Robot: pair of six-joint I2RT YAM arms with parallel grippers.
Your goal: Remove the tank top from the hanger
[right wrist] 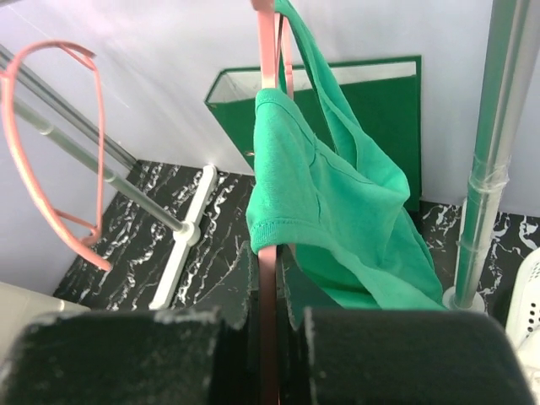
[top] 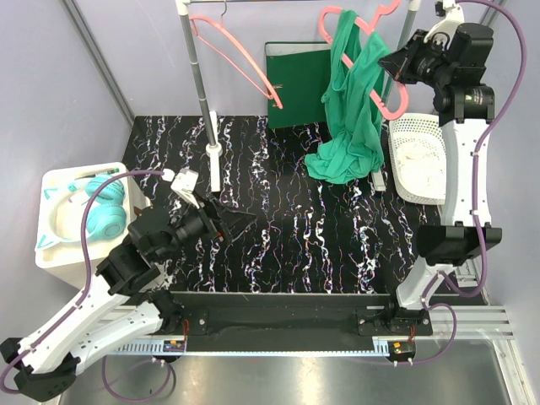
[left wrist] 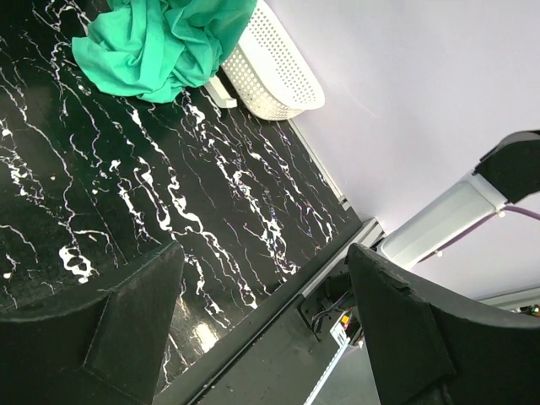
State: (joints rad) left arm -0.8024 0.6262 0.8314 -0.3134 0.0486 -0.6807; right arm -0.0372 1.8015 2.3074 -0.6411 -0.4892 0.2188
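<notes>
The green tank top (top: pixel 354 101) hangs on a pink hanger (top: pixel 386 103) at the rack's right end. Its lower part is bunched on the black marbled table (top: pixel 287 228). My right gripper (top: pixel 398 69) is raised beside the rack and shut on the hanger's lower arm. In the right wrist view the pink hanger arm (right wrist: pixel 268 337) runs between the closed fingers, with the tank top's strap (right wrist: pixel 291 202) draped over it just beyond my gripper (right wrist: pixel 268 283). My left gripper (top: pixel 226 224) is open and empty high over the table's left middle. Its wrist view shows the tank top (left wrist: pixel 160 42) far off.
A second, bare pink hanger (top: pixel 240 63) hangs on the rack's left side by its pole (top: pixel 202 97). A green file box (top: pixel 295 80) stands behind. A white basket (top: pixel 419 156) sits at the right. A white box with teal headphones (top: pixel 89 215) is at the left.
</notes>
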